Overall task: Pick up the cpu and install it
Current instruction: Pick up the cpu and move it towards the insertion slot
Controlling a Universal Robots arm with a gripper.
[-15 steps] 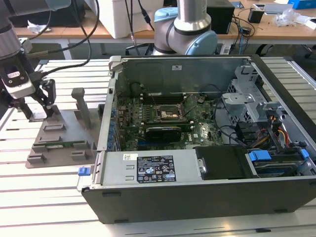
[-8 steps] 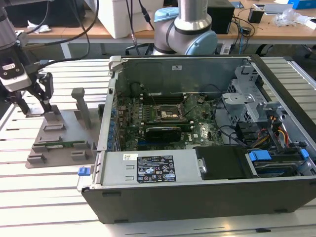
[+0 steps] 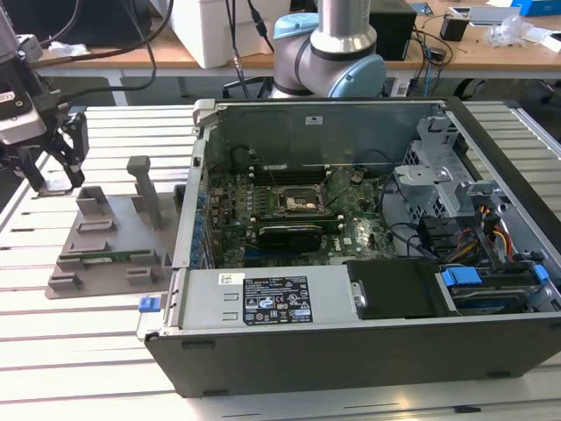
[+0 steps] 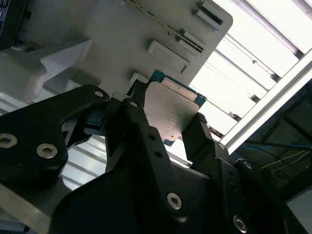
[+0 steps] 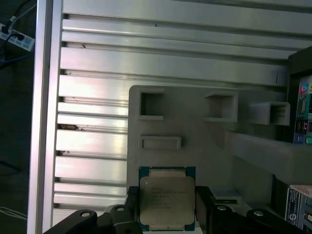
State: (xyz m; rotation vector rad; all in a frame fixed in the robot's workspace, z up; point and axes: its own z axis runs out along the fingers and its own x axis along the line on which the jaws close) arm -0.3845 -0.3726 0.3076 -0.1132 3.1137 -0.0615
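The cpu, a flat square chip with a silver-grey metal top and a green rim, sits between my two black fingers in both wrist views. My gripper is shut on the cpu, with one finger pressing on each opposite edge. In the exterior view my gripper hangs at the far left, just over the back corner of the grey holder tray. The black motherboard socket with its metal frame lies inside the open computer case, well to the exterior view's right of my gripper.
The grey holder tray has raised pockets and a tall post; a green memory stick lies in it. The case's side wall stands between tray and motherboard. Everything rests on a slatted aluminium table. Cables and drive bays fill the case's right side.
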